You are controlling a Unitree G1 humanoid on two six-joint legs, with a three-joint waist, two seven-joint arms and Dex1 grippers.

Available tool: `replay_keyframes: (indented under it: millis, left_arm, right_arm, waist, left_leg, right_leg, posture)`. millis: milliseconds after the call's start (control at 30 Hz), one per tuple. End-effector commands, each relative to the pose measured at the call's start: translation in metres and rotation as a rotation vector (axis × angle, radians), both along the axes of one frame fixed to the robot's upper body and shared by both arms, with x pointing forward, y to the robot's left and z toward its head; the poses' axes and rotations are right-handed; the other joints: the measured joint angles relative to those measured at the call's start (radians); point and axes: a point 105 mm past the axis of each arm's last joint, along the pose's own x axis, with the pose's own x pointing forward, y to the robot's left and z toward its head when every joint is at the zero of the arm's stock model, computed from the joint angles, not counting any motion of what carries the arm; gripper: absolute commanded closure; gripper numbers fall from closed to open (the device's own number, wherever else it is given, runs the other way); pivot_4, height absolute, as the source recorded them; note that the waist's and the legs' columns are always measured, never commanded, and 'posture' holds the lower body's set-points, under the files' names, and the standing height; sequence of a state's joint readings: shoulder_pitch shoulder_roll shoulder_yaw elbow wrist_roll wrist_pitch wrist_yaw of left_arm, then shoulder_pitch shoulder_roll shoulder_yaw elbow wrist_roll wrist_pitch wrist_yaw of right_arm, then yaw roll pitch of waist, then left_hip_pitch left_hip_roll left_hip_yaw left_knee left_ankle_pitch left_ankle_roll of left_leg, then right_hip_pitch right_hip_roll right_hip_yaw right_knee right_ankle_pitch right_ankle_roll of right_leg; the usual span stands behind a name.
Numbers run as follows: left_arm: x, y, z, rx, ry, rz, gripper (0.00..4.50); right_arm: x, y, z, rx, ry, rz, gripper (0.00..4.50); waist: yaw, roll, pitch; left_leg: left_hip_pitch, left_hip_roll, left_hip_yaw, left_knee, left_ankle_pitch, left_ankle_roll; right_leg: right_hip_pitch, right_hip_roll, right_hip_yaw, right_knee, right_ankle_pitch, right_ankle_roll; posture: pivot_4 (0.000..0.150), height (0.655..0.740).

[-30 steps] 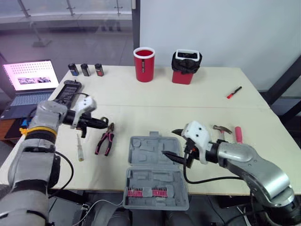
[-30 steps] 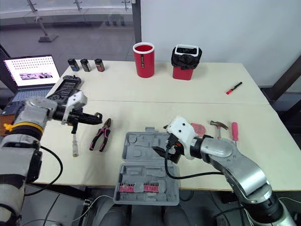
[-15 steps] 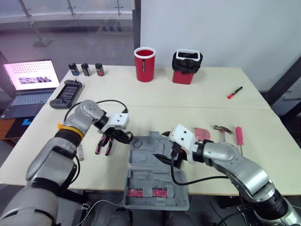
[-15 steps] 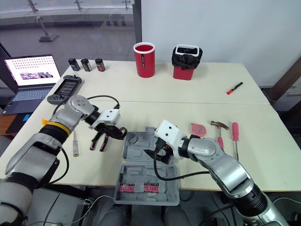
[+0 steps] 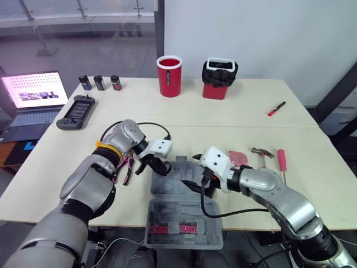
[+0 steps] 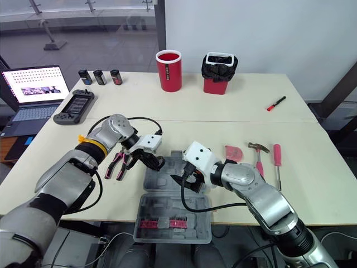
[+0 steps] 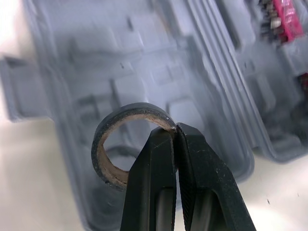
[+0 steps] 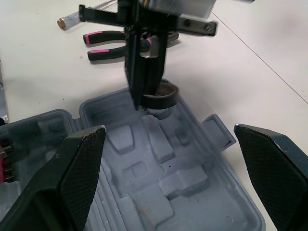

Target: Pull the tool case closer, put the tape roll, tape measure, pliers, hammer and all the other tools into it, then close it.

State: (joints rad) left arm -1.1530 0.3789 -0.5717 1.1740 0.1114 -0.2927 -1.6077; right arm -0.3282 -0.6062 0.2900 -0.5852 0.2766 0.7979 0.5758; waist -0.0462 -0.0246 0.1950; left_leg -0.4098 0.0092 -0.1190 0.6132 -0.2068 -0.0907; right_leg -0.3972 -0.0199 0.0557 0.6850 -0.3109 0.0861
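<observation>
The grey tool case [image 5: 179, 216] lies open at the table's near edge, with a row of pink bits in its near half. My left gripper [image 5: 162, 166] is shut on the wall of a dark tape roll [image 7: 97, 153], holding it just above the far left pocket of the case [image 8: 144, 192]. The tape roll [image 8: 165, 102] hangs free of the tray. My right gripper [image 5: 195, 173] stands open over the middle of the case. The pink-handled pliers [image 5: 125, 167] lie left of the case. To its right lie the tape measure [image 5: 239, 158], hammer [image 5: 261, 156] and red screwdriver [image 5: 280, 159].
A thin screwdriver [image 8: 82, 19] lies left of the pliers. At the back stand a red cup [image 5: 170, 75] and a red bin with a black bag [image 5: 218, 75]; a red marker [image 5: 276, 108] lies far right. A laptop [image 5: 33, 97], a handheld console [image 5: 75, 111] and three small cans [image 5: 99, 82] are on the left.
My left gripper has swung right, from left of the pliers to over the case's far left corner, with the tape roll in it. My right gripper has shifted slightly left over the case.
</observation>
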Motion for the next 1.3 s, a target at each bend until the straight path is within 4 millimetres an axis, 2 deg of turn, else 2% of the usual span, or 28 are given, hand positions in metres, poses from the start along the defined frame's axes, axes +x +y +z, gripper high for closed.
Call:
replay_keyframes:
  millis: [33, 367, 667, 1133, 1233, 1300]
  left_arm:
    - [0.003, 0.002, 0.005, 0.017, -0.02, -0.005, 4.43]
    - [0.009, -0.003, 0.004, 0.01, -0.046, 0.034, 4.43]
    - [0.011, 0.006, -0.004, 0.061, -0.057, 0.065, 4.43]
    - [0.015, 0.003, -0.005, 0.043, -0.086, 0.088, 4.43]
    - [0.016, 0.003, -0.004, 0.042, -0.092, 0.092, 3.44]
    - [0.016, 0.003, -0.003, 0.036, -0.094, 0.093, 2.47]
  right_arm:
    - [-0.002, -0.001, 0.012, 0.022, -0.052, -0.011, 0.0]
    - [-0.002, 0.0, 0.012, 0.035, -0.05, -0.026, 0.0]
    - [-0.002, -0.002, 0.012, 0.036, -0.048, -0.034, 0.0]
    - [-0.004, -0.002, 0.013, 0.046, -0.045, -0.04, 0.0]
    - [-0.003, -0.001, 0.014, 0.047, -0.046, -0.04, 0.0]
    - [-0.002, -0.001, 0.014, 0.047, -0.046, -0.039, 0.0]
  waist:
    - [0.001, 0.0, 0.0]
    - [0.001, 0.0, 0.0]
    - [0.001, 0.0, 0.0]
    - [0.001, 0.0, 0.0]
    - [0.001, 0.0, 0.0]
    - [0.002, 0.0, 0.0]
  left_leg:
    - [0.0, 0.0, 0.0, 0.0, 0.0, 0.0]
    - [0.0, 0.0, 0.0, 0.0, 0.0, 0.0]
    - [0.0, 0.0, 0.0, 0.0, 0.0, 0.0]
    - [0.0, 0.001, 0.0, 0.0, 0.0, 0.0]
    - [0.0, 0.001, 0.0, 0.0, 0.0, 0.0]
    - [0.0, 0.001, 0.0, 0.0, 0.0, 0.0]
  right_leg:
    - [0.0, 0.0, 0.0, 0.0, 0.0, 0.0]
    - [0.0, 0.0, 0.0, 0.0, 0.0, 0.0]
    - [0.0, 0.0, 0.0, 0.0, 0.0, 0.0]
    - [0.0, 0.001, 0.0, 0.0, 0.0, 0.0]
    - [0.0, 0.001, 0.0, 0.0, 0.0, 0.0]
    - [0.0, 0.001, 0.0, 0.0, 0.0, 0.0]
  posture:
    - [0.15, 0.7387]
    - [0.15, 0.7387]
    - [0.15, 0.7387]
    - [0.15, 0.7387]
    - [0.15, 0.7387]
    - [0.15, 0.7387]
